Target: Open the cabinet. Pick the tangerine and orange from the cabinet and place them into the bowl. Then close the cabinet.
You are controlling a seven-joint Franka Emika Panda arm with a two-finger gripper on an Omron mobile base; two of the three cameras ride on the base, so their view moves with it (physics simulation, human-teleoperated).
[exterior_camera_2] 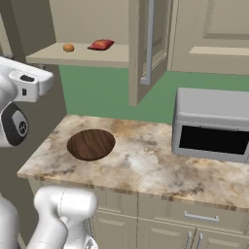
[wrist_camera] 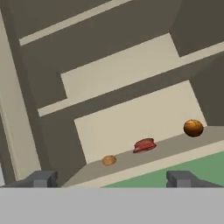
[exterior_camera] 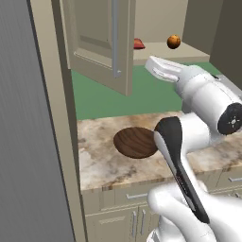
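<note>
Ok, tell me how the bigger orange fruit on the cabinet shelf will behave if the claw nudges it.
The orange looks round like a ball, so a nudge would probably roll it along the bare shelf. It sits near the front edge, so it might roll off. The open claw looks wide enough to straddle it, though its smooth skin may slip.

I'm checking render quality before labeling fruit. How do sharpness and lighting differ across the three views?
Left base view: soft, even light; the orange reads clearly on the cabinet shelf. Right base view: the bowl shows grain, no glare. Hand view: tilted and slightly blurry; the tangerine is small, the upper shelves shaded, the open pincer tips dark.
</note>
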